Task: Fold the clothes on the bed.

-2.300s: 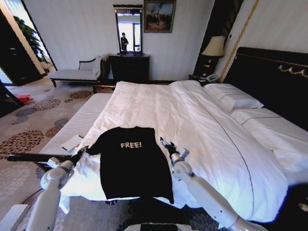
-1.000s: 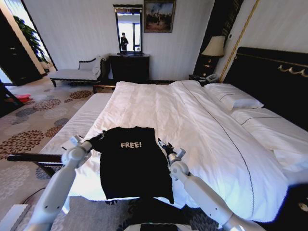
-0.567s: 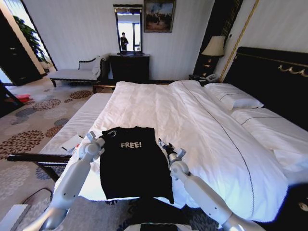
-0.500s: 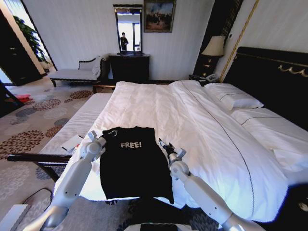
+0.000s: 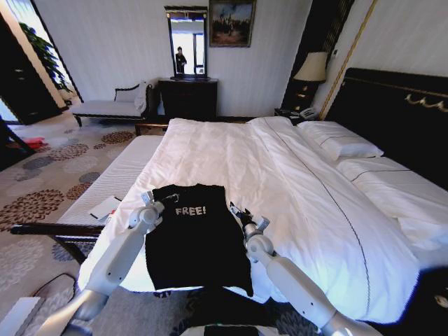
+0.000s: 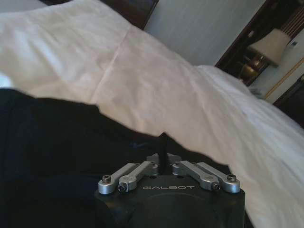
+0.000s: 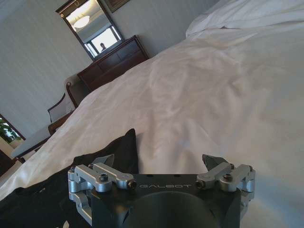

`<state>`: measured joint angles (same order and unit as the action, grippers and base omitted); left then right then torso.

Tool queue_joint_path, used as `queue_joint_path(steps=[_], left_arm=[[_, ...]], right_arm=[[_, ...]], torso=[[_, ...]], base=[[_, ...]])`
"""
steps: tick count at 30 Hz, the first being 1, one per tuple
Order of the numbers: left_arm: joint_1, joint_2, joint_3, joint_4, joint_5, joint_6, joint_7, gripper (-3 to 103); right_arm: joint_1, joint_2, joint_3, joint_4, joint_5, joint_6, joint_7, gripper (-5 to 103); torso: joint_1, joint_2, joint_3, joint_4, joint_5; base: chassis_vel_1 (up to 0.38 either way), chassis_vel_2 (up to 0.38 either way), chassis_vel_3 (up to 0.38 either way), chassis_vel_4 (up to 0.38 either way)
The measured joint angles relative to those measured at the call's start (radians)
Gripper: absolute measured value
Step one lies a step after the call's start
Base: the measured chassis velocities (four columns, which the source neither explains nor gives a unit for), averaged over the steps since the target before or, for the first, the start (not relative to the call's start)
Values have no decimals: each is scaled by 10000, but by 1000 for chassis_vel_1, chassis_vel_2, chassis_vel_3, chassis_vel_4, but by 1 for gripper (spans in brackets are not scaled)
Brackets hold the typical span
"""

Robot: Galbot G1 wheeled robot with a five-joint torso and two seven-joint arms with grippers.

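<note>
The clothes are one black T-shirt (image 5: 196,245) with white "FREE!" lettering, lying flat near the foot corner of the bed's white duvet (image 5: 280,175). My left gripper (image 5: 159,201) is shut on the shirt's left sleeve and holds it over the chest, beside the lettering. In the left wrist view the gripper (image 6: 163,142) has its fingers pinched together over black fabric (image 6: 52,142). My right gripper (image 5: 236,211) stands open just off the shirt's right shoulder. The right wrist view shows that gripper (image 7: 159,161) spread wide above the duvet (image 7: 213,95), with the shirt's right shoulder (image 7: 116,149) beside one finger.
A striped bench (image 5: 115,178) runs along the bed's left side, with a white paper (image 5: 105,208) on it. The dark headboard (image 5: 392,112) and pillows (image 5: 343,143) lie to the right. A dresser with a mirror (image 5: 187,98) and a chaise (image 5: 108,105) stand at the far wall.
My left arm has swung right from beside the bed, carrying the left sleeve inward over the shirt's chest. The right gripper has barely moved.
</note>
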<state>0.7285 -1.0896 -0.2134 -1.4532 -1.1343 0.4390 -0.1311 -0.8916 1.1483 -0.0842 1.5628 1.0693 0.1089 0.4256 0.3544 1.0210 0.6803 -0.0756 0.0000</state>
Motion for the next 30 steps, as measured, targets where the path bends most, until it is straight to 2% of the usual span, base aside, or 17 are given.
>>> queue_joint_path(steps=[1, 3, 5, 6, 7, 8, 9, 12, 14, 15, 17, 18, 21, 23, 25, 30], left_arm=[[-13, -40, -109, -61, -94, 26, -82, 19], [-66, -163, -607, -267, -816, 237, -513, 29], [-74, -178, -717, -312, -1040, 313, -629, 29], [-75, -190, -885, -375, -1343, 411, -798, 34], [-48, -185, -1132, -451, -1625, 482, -955, 34], [40, -154, -1351, -532, -1839, 549, -1060, 45], [40, -154, -1351, -532, -1839, 549, -1060, 45], [765, 110, -2127, -813, -2150, 755, -1213, 61], [1047, 214, -2316, -907, -2145, 804, -1214, 61], [1472, 355, -2557, -1031, -2097, 889, -1192, 67], [2182, 540, -2990, -1299, -2063, 1099, -1113, 78], [2182, 540, -2990, -1299, -2063, 1099, -1113, 78], [2695, 593, -3370, -1548, -2206, 1336, -1042, 93], [2731, 572, -3410, -1570, -2221, 1359, -1034, 93], [2674, 437, -3426, -1556, -2252, 1380, -1035, 99], [2536, 235, -3289, -1423, -2202, 1401, -1072, 100]], right_arm=[[-13, 0, 0, 12, -6, 1, 4, 100], [-58, 2, -3, 73, -26, 3, 13, 100], [-66, 3, -7, 81, -35, 4, 14, 100], [-78, 6, -13, 90, -51, 4, 18, 100], [-98, 8, -20, 103, -77, 5, 23, 100], [-110, 8, -23, 133, -89, 6, 28, 100], [-110, 8, -23, 133, -89, 6, 28, 100], [-108, 14, -73, 191, -93, 7, 36, 100], [-88, 27, -109, 192, -93, 8, 34, 100], [-68, 40, -136, 192, -93, 8, 29, 100], [-75, 42, -142, 209, -93, 8, 26, 100], [-75, 42, -142, 209, -93, 8, 26, 100], [-95, 37, -157, 222, -117, 7, 24, 100], [-98, 43, -163, 221, -127, 7, 24, 100], [-119, 67, -183, 224, -148, -2, 50, 100], [-183, 29, -190, 345, -168, -26, 113, 100]], torso=[[0, 0, 0, 0, 0], [0, 0, 0, 1, 1], [0, 0, 0, 1, 1], [0, 0, 0, 1, 0], [0, 0, 0, -1, 1], [0, 1, -1, -2, 1], [0, 1, -1, -2, 1], [0, 0, 0, -2, -2], [0, 0, 0, 0, -1], [0, 0, 0, 9, 0], [-3, 1, 0, 11, -4], [-3, 1, 0, 11, -4], [-4, 1, 0, 2, -2], [-3, 0, -1, 0, -1], [-3, 1, 0, -2, 0], [-2, 0, -1, -1, 0]], base=[[0, 0, 0, 0], [0, 0, 0, 0], [0, 0, 0, 0], [0, 0, 0, 0], [0, 0, 0, 0], [0, 0, 0, 0], [0, 0, 0, 0], [0, 0, 0, 0], [0, 0, 0, 0], [0, 0, 0, 0], [0, 0, 0, 0], [0, 0, 0, 0], [0, 0, 0, 0], [0, 0, 0, 0], [0, 0, 0, 0], [0, 0, 0, 0]])
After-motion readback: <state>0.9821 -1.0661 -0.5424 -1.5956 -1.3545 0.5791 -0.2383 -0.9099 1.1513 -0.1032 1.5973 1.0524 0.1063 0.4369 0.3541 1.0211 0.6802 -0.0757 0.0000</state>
